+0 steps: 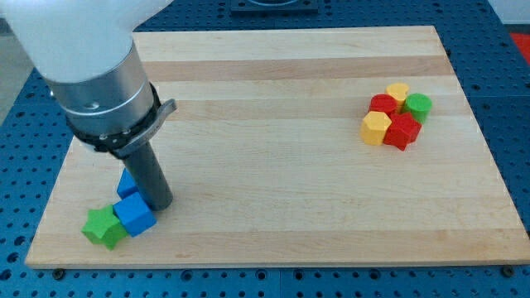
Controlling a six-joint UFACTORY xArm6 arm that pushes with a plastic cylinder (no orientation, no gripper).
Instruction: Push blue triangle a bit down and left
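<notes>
The blue triangle (126, 184) lies near the board's lower left, partly hidden behind my rod. My tip (161, 204) rests on the board just right of it and touches or nearly touches the blue cube (134, 215) below. A green star-shaped block (102, 227) sits against the cube's left side. The arm's grey and white body covers the upper left of the view.
A cluster at the view's right holds a yellow block (398, 92), a red block (382, 105), a green cylinder (418, 104), a yellow hexagon (376, 127) and a red block (403, 130). The wooden board (290, 207) ends close below and left of the blue blocks.
</notes>
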